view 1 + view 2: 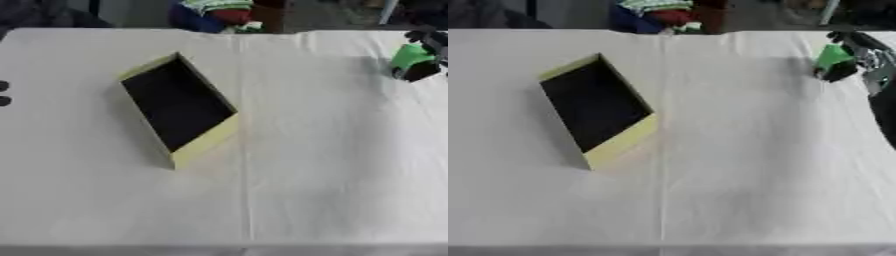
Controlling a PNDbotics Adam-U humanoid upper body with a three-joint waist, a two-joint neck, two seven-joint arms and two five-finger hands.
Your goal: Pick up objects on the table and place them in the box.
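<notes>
A yellow box (206,142) with a dark inside lies askew, left of the table's middle, its mouth facing up. At the far right, my right hand (856,42) is open at a small green object (409,56) with a black lower part, resting on the white cloth. The box stands well to the left of that hand. Only two dark tips of my left hand (3,93) show at the left edge, beside the box.
A white cloth (332,175) with a lengthwise crease covers the table. Beyond the far edge lies a heap of blue, red and green things (219,12). My right forearm (885,112) runs along the right edge.
</notes>
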